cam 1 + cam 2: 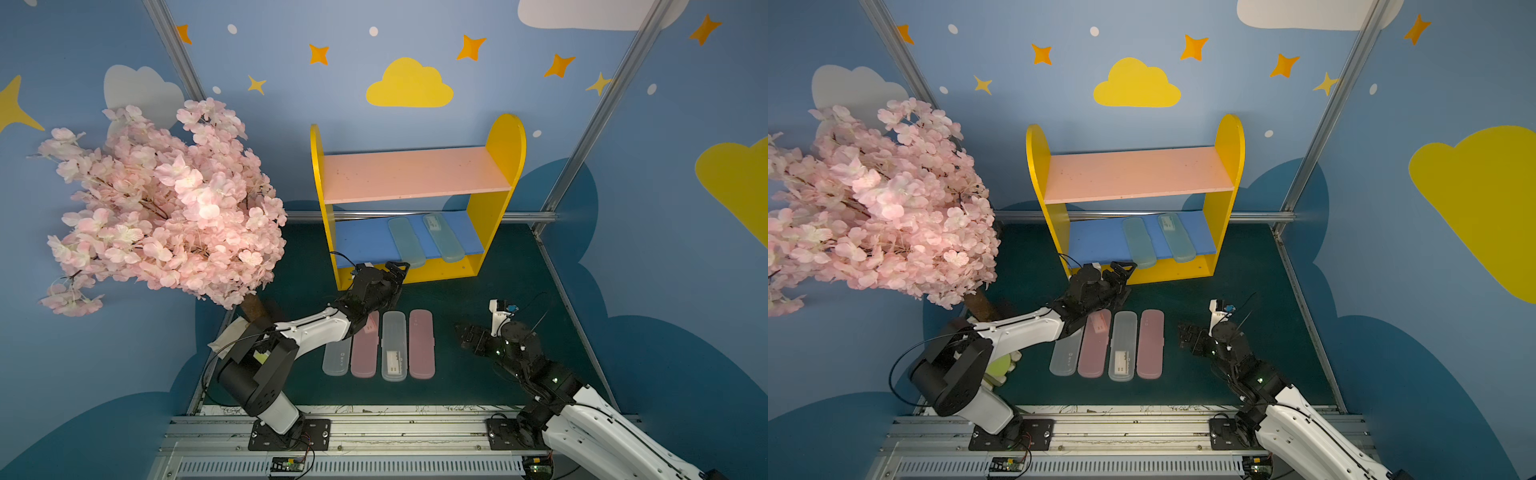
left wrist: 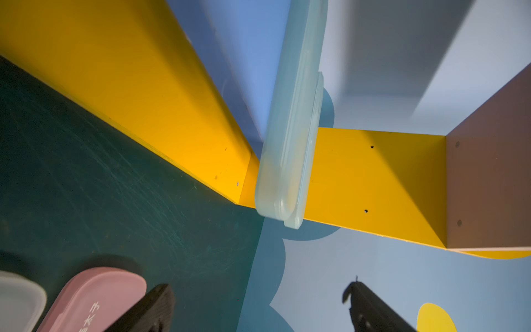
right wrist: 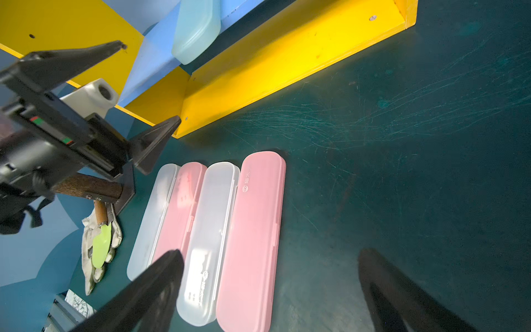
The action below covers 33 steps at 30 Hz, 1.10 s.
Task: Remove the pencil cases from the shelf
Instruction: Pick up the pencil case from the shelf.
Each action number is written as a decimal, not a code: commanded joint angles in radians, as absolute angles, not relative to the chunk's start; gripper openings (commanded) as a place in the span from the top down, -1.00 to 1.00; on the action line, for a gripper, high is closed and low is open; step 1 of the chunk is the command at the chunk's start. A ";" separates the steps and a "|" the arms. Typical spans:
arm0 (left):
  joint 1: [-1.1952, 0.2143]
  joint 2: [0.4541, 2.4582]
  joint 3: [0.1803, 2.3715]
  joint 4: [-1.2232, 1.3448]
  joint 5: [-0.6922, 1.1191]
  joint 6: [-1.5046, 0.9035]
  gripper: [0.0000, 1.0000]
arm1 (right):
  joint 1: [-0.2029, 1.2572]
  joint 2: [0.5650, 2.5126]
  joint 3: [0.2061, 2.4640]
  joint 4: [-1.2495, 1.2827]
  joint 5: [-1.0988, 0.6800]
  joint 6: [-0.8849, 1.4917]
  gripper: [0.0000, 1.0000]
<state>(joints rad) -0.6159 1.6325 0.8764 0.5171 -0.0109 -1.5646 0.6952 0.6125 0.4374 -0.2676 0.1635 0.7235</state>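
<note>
left to right: a row of four pencil cases [image 1: 394,349], clear and pink alternating, lies side by side on the tabletop [image 1: 498,282], already off the shelf [image 1: 505,141] and packed close, probably to leave room. beyond it the left hand [image 1: 398,269], jaws spread and empty, faces the near end of the left teal case [image 1: 407,243]. that end overhangs the blue board [image 1: 365,241], offering a grip. the right teal case [image 1: 442,237] lies just beside it. the right hand [image 1: 464,341] hovers open and empty, apart from the shelf.
</note>
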 commanded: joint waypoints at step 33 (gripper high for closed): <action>-0.604 1.869 1.038 0.735 -0.148 -1.512 -0.16 | 0.674 0.581 0.428 -0.284 0.166 0.720 -0.97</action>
